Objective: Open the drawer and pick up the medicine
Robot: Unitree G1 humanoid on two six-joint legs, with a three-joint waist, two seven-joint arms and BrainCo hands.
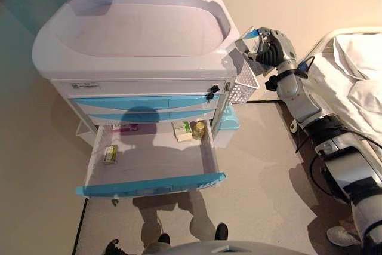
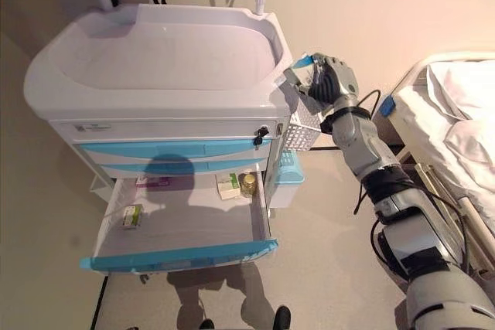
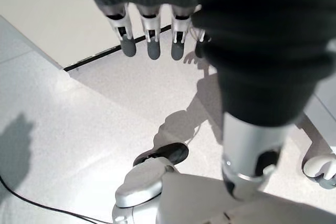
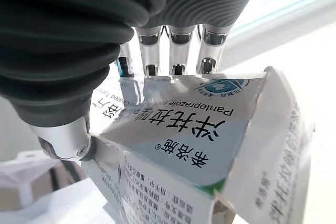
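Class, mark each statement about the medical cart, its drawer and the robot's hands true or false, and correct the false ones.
1. The bottom drawer is closed. False: it is pulled out.
2. The right hand holds a medicine box. True.
3. The open drawer is empty. False: a small bottle and small boxes lie inside.
4. The left hand grips a box. False: it holds nothing, fingers straight, above the floor.
5. A white basket hangs on the cart side. True.
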